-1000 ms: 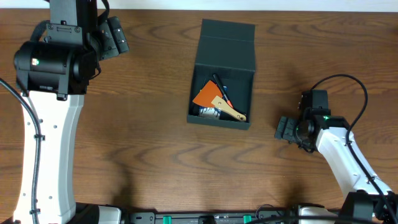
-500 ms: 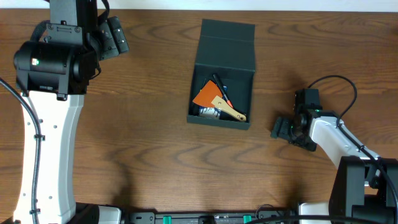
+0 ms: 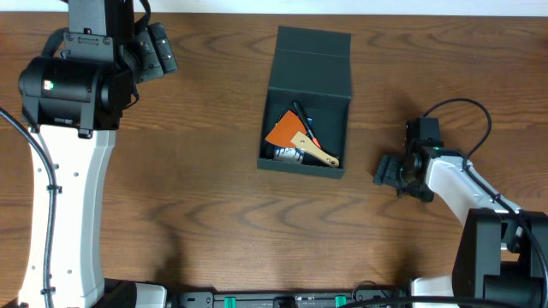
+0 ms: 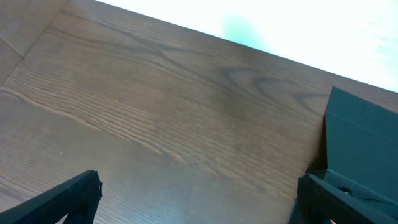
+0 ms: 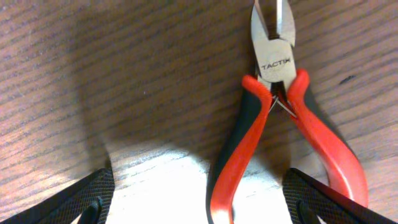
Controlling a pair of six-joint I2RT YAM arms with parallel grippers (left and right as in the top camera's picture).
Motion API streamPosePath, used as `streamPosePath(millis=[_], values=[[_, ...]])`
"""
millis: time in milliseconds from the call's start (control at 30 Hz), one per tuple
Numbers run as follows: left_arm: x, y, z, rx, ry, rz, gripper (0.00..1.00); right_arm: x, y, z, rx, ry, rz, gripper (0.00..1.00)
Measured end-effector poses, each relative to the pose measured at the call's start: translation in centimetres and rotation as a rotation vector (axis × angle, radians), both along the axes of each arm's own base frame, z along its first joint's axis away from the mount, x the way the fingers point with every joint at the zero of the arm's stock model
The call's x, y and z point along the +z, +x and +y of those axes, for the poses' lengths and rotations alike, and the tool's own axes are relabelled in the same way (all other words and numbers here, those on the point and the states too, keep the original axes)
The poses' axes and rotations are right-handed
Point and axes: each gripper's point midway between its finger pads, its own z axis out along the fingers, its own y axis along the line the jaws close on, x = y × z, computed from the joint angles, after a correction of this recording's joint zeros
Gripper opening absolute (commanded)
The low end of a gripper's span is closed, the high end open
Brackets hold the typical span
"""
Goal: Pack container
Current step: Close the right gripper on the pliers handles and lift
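Our container (image 3: 301,168) sits mid-way across the table (image 3: 214,205), lid (image 3: 312,60) flapped back so stuff drops straight in. A few tools (image 3: 291,135) are already inside. The left gripper (image 4: 199,182) hangs spread wide, parked well clear. The right gripper (image 5: 199,186), fingers apart, straddles one handle of the red-handled pliers (image 5: 273,62) beside the box, probably lining up a grab.

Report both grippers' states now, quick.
Left gripper: open, holding nothing.
Right gripper: open, fingers either side of one handle of the red-handled pliers, not yet clamped.
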Motion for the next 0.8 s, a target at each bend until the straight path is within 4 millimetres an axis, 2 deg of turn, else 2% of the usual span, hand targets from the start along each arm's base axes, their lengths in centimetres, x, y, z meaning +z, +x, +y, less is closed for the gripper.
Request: streamPosePath(millis=[300,533,800], values=[[0.0,0.0,0.0,0.0,0.0,0.0,0.99,0.5,0.2,-1.0,-0.032,-0.009,0.0,0.82],[0.0,0.0,0.0,0.0,0.0,0.0,0.99,0.5,-0.4,-1.7,-0.051,-0.024,0.023,0.8],[0.0,0.0,0.0,0.0,0.0,0.0,0.99,0.0,-0.5,-2.1,-0.064,-0.029,0.049,0.81]])
